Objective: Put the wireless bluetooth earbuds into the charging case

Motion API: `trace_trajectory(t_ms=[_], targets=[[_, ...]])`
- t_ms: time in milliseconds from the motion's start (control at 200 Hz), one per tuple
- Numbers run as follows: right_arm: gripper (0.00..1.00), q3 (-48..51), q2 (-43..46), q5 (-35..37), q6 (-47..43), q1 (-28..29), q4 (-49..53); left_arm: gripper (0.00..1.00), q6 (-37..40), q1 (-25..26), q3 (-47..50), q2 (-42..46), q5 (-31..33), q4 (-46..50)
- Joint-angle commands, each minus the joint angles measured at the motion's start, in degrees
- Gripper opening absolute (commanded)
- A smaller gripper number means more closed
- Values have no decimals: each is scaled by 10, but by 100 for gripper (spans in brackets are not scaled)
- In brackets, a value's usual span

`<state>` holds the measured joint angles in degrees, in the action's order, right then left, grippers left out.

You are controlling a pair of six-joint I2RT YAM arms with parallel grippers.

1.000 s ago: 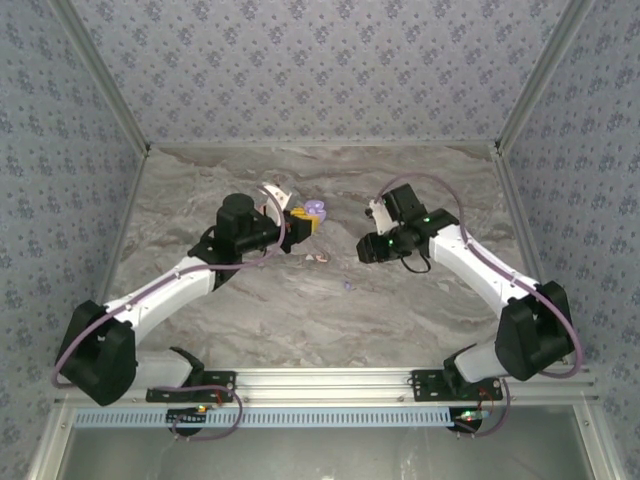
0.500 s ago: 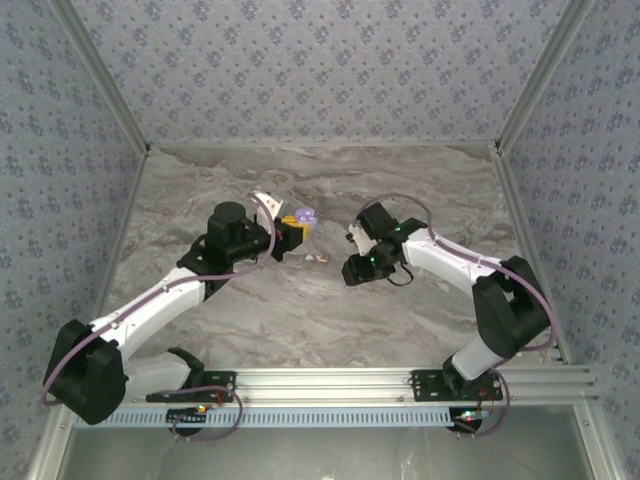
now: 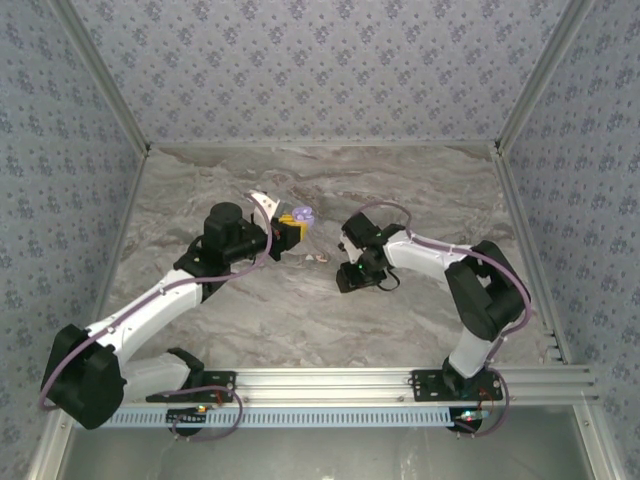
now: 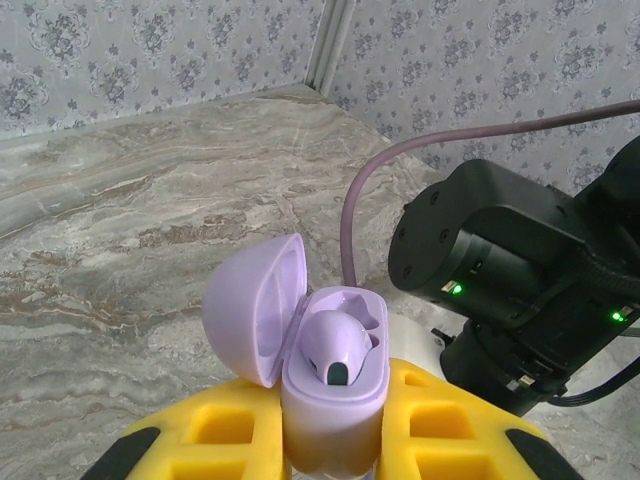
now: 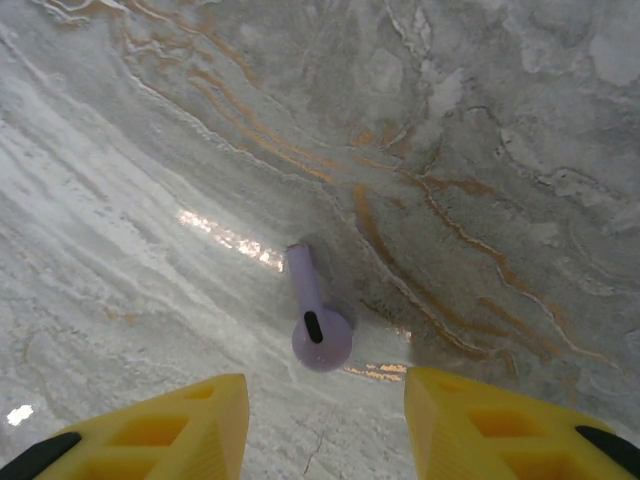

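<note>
My left gripper [image 4: 333, 445] is shut on the lilac charging case [image 4: 333, 415], yellow fingers [image 4: 205, 435] on either side of it. The lid [image 4: 250, 310] stands open to the left, and one lilac earbud [image 4: 338, 347] sits in the case. In the top view the case [image 3: 303, 216] is held just left of the table's middle. My right gripper [image 5: 325, 420] is open, hanging low over a lilac earbud [image 5: 318, 332] that lies on the marble just ahead of the fingertips, untouched. Pinkish-white marks in the marble lie between the two grippers.
The right arm's black wrist [image 4: 510, 280] is close to the right of the case. Patterned walls [image 3: 320, 70] enclose the marble table [image 3: 200, 180] at back and sides. An aluminium rail [image 3: 320, 380] runs along the near edge.
My right arm has swung left and toward the near edge, coming down over the lilac earbud. The left gripper has drifted slightly left with the case.
</note>
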<state>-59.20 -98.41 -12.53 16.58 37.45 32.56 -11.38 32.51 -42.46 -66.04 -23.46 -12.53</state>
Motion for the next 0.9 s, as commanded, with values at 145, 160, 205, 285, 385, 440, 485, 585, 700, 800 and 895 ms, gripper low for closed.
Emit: trace_trajectory(t_ms=[145,160,205,285,385,440,485,585,700,800,895], targets=[[46,-24,-26,28,18,8,-4,13,5,-3,1,13,2,-4],[46,-24,-27,29,18,8,-4,13,4,-3,1,13,1,-5],[46,-27,-30,32,19,9,-3,13,5,-3,1,12,1,-5],[45,-30,-39,35,18,11,0,13,5,-3,1,12,1,-5],[42,-39,-49,45,14,18,9,13,5,-4,1,8,1,-5],[41,-43,-54,56,12,22,16,13,6,-4,1,8,2,-5],[38,-46,-58,66,11,25,16,13,5,-4,1,7,2,-6],[32,-51,-62,95,7,25,43,13,7,-4,0,7,3,-5],[26,-57,-61,120,3,16,55,13,8,-4,0,6,4,-4],[25,-64,-62,129,-16,2,63,13,7,-4,0,4,3,-3],[24,-76,-69,130,-40,-14,69,13,7,-4,1,3,5,-5]])
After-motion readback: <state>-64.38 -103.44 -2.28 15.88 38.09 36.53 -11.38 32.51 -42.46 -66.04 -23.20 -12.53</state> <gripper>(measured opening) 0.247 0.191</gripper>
